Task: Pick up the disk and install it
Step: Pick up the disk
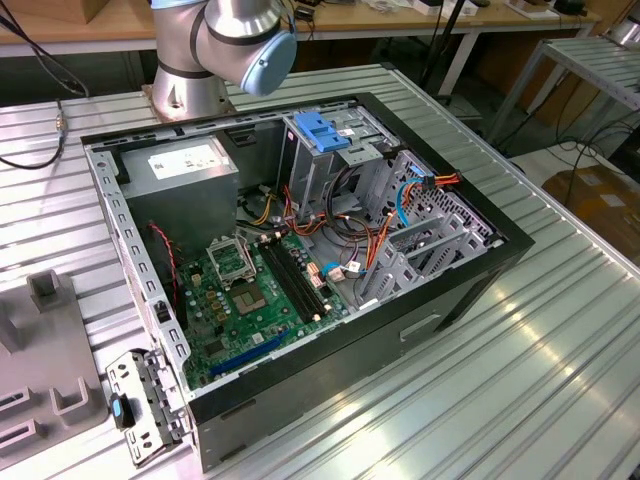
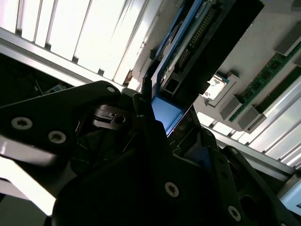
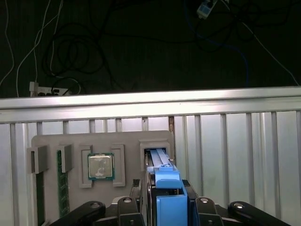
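Pick-up step: my gripper (image 3: 168,209) is down over the disk where it sits in its tray slot.

The jaws stand one on each side of the dark metal hard drive with blue plastic side rails (image 3: 162,162), close against it. I cannot tell whether they are clamped on it or only flanking it. The disk stands on edge in a slot of the flat grey parts tray (image 3: 51,141), beside a square silver-topped processor chip (image 3: 100,166) and a green memory stick (image 3: 60,188) in their own recesses. The tray lies on the ribbed aluminium table (image 1: 520,380), to the exterior view's left of the open black computer case (image 1: 470,290). The case's metal drive cage with a blue plastic top (image 1: 325,135) is well apart from the disk. I judge that nothing is installed yet. Lifting it out would call for a firm hold on the rails and a straight pull along the slot, so they don't bind.
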Robot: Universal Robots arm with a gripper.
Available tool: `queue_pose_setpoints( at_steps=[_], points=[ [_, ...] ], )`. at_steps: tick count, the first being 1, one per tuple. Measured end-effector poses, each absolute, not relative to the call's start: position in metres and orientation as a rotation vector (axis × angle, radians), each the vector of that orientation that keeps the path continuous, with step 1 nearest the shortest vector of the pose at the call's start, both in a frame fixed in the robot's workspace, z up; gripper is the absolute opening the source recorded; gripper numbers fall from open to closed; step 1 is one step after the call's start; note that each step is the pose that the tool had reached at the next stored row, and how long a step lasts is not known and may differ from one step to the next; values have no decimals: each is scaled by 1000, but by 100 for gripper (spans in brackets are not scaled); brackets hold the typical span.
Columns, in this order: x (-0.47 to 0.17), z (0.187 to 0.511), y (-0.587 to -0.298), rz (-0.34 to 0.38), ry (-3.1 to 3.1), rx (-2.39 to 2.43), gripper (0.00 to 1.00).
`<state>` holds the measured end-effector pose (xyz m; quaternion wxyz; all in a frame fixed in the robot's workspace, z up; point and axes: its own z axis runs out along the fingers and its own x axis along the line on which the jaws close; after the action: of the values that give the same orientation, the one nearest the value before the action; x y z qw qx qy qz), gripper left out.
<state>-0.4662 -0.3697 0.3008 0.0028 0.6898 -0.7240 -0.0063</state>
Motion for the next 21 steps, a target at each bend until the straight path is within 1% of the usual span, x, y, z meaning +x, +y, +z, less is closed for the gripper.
queue_pose_setpoints(
  at_steps=[11,12,13,21],
  points=[
    [-466,299,-370,-19,-2270,2163,45],
    [-466,299,-370,-20,-2270,2163,44],
    [-466,299,-370,-19,-2270,2163,38],
    [-466,299,-370,-19,-2269,2164,37]
  ],
)
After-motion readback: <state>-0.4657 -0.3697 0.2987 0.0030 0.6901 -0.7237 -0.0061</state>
